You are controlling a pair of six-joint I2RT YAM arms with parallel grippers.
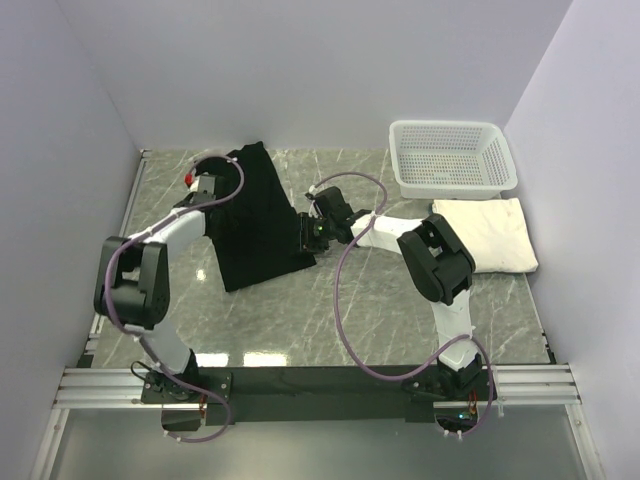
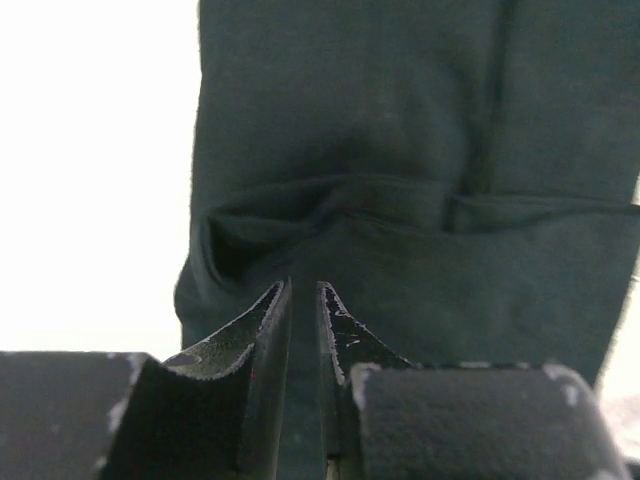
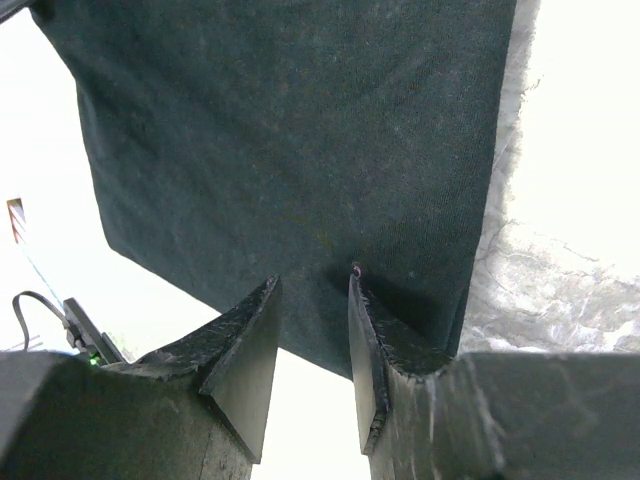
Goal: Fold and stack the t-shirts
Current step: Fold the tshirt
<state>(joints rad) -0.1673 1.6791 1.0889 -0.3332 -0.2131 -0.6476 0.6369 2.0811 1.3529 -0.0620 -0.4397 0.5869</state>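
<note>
Lying spread on the grey marbled table (image 1: 300,320), the black t-shirt (image 1: 255,220) sat left of centre, its long side running from the far edge toward the near side at a slight slant. The left gripper (image 1: 203,188) hung over the shirt's far left edge. In the left wrist view its fingers (image 2: 270,330) were drawn nearly together, leaving only a thin slit. Dark cloth showed in that slit and a crease of the shirt bunched just ahead of the tips, but whether they actually pinched the cloth could not be told. The right gripper (image 1: 312,232) was at the shirt's right edge, near its lower corner. Its fingers (image 3: 250,340) stood spread with a clear gap, and the tip of one touched the cloth while nothing was clamped between them. The white t-shirt (image 1: 490,235) lay folded well apart on the right side of the table, just in front of the white mesh basket (image 1: 447,125).
</note>
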